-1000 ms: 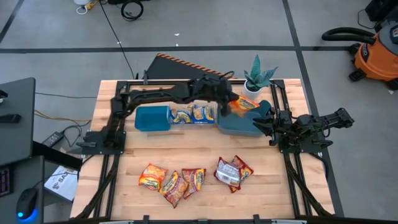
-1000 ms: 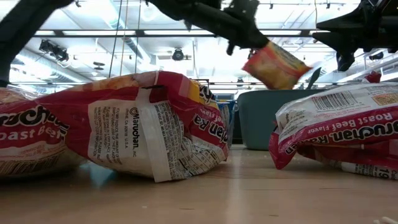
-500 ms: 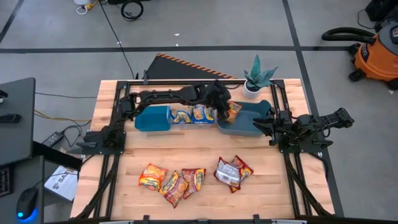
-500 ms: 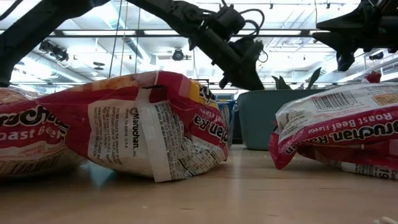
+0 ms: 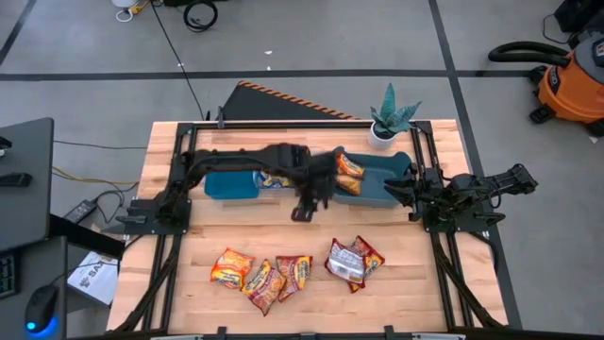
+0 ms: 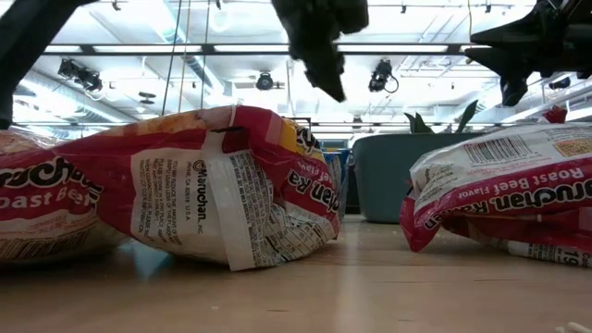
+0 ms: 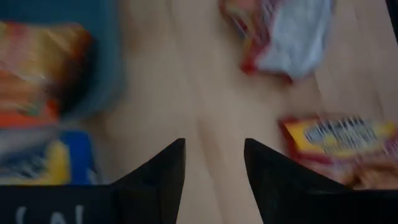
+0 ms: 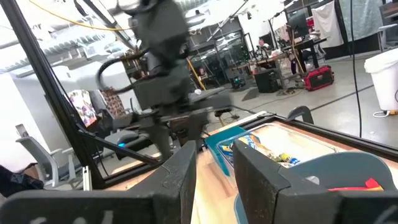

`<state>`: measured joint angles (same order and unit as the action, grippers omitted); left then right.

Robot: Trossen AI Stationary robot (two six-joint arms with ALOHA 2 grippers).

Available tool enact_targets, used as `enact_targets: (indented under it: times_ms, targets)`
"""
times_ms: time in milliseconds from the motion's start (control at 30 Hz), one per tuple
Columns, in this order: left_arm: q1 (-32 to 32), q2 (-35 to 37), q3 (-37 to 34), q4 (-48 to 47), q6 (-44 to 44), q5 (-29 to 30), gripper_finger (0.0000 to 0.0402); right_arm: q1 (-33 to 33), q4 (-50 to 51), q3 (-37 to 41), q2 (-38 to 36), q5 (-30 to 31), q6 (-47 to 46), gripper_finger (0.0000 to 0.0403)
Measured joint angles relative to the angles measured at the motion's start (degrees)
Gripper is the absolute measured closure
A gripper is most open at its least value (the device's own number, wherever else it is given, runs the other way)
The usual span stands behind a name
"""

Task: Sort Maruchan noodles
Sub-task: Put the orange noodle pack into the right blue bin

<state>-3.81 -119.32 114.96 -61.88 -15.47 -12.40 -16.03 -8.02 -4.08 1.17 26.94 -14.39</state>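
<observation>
My left gripper [image 5: 304, 210] [image 7: 214, 163] hovers open over bare wood just in front of the bins, touching nothing. An orange packet [image 5: 348, 174] lies in the left end of the teal bin [image 5: 382, 194]. Blue-and-yellow packets [image 5: 276, 176] fill the clear bin, partly hidden by my left arm. A blue bin [image 5: 229, 185] stands to their left. Near the front edge lie orange-yellow and red packets [image 5: 264, 276] and a red/silver pair [image 5: 353, 262], flat on the table. My right gripper [image 5: 404, 192] [image 8: 214, 169] waits open at the teal bin's right end.
A potted plant [image 5: 391, 117] stands at the back right, behind the teal bin. Bare wood stretches between the bins and the front row of packets. In the low view, two large packets [image 6: 213, 185] [image 6: 509, 190] fill the foreground.
My left gripper has opened and let go of the orange packet, which has dropped into the teal bin. The gripper has then swung from above that bin toward the table's near and left edges, coming down over the bare wood.
</observation>
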Motion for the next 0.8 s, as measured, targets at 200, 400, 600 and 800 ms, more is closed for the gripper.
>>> enact_targets:
  times_ms: [200, 400, 600, 800]
  targets:
    - [7.7, -0.1, 0.0, -6.0, 6.6, 2.0, 0.0231, 0.0, -0.1, 0.0, 0.0, 0.0, 0.0, 0.0292]
    - [14.1, -0.1, -0.8, -14.9, 15.4, 6.9, 0.025, 0.0, 0.0, 0.0, 0.0, 0.0, 0.0, 0.0292]
    - [19.8, 2.3, -10.0, -18.0, 25.6, 8.5, 0.026, 0.0, -0.1, 0.0, 0.0, 0.0, 0.0, 0.0292]
    - [22.8, 8.5, -24.1, -12.5, 34.9, 8.8, 0.026, 0.0, 0.0, 0.0, 0.0, 0.0, 0.0, 0.0292]
